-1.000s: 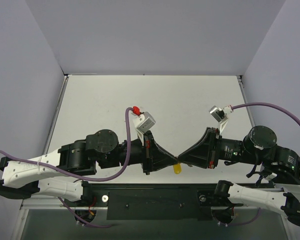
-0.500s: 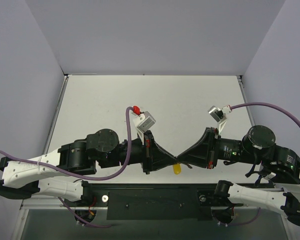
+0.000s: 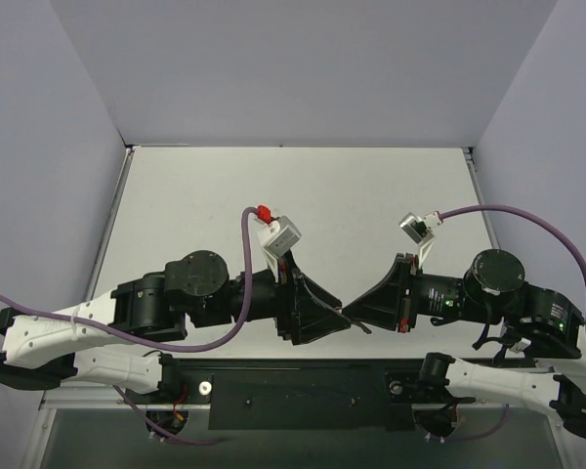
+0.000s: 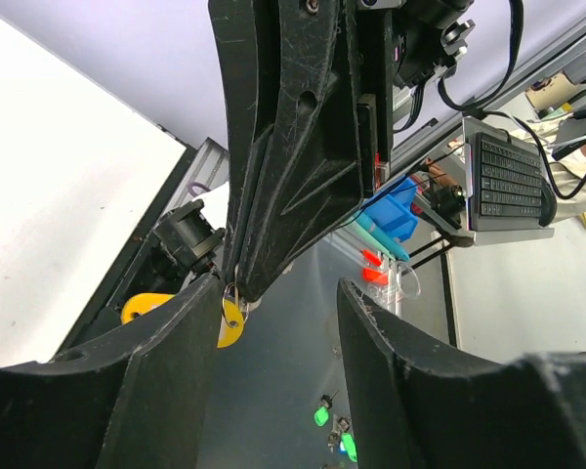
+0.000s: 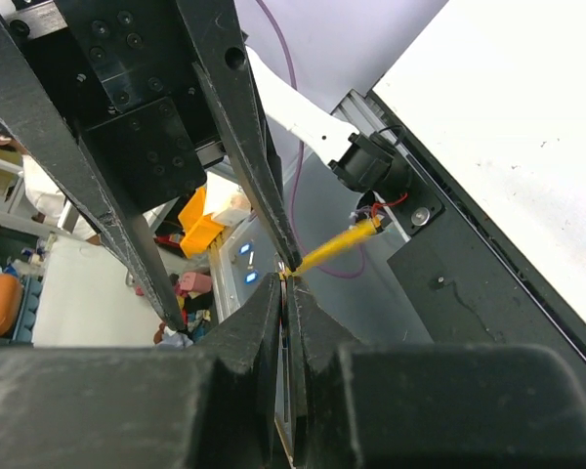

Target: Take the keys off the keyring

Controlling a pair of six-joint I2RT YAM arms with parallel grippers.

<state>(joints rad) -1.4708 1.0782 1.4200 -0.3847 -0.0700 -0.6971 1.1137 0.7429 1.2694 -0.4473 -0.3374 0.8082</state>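
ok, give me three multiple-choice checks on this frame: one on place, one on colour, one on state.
1. Where is the yellow-orange oblong keyring?
A lying loose, untouched
B at the tips of the right gripper
C out of every view

2. What colour are the two looping cables on the arms?
A green
B purple
C white

3. How do the jaws of the left gripper stand?
A open, clamping nothing
B shut, empty
C shut on the keyring

Answers:
1 B: the left wrist view shows it hanging at the right gripper's closed tips.
2 B: both cables read purple in the top view.
3 A: its own wrist view shows a wide gap between its fingers, neither one pressing on anything.
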